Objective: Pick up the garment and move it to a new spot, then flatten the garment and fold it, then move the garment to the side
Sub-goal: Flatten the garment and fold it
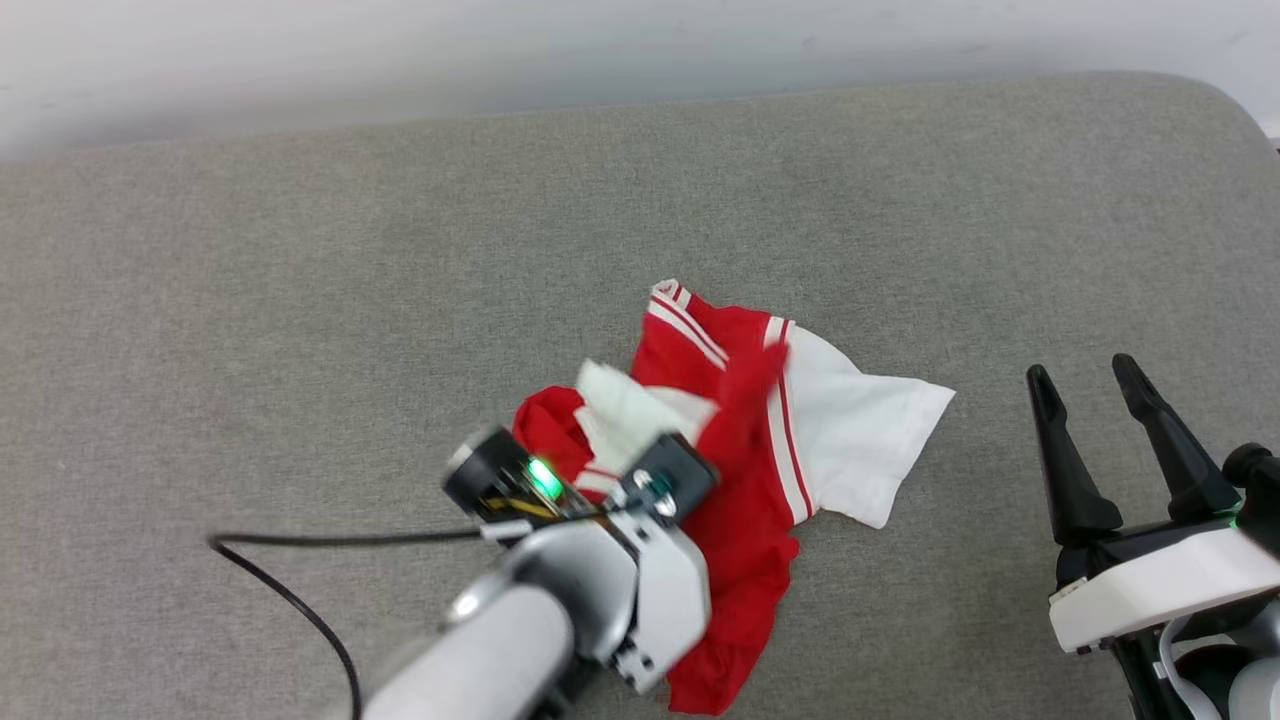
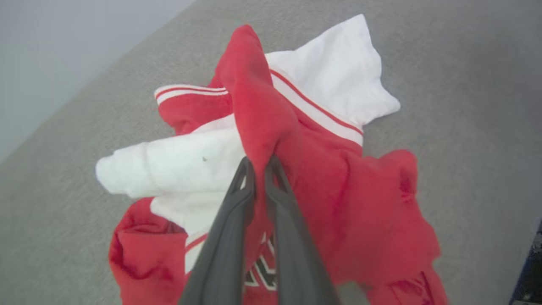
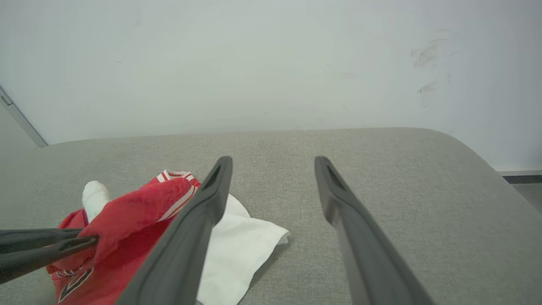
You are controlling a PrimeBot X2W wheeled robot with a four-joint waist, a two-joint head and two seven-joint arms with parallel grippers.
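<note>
Pinching garment (image 2: 296, 140) fold, left tool (image 2: 259, 163) clamped, right tool (image 1: 1080, 366) spread empty, lettering (image 3: 73, 283) in wrist views.

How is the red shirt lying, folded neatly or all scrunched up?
Scrunched up. The shirt lies in a crumpled heap, one white sleeve sticking out, and the left hand pinches a red fold.

The garment (image 1: 745, 480), a red jersey with white sleeves and striped trim, lies crumpled in a heap, one red fold pinched up between the left jaws, the rest apart from the spread right jaws, on their left
</note>
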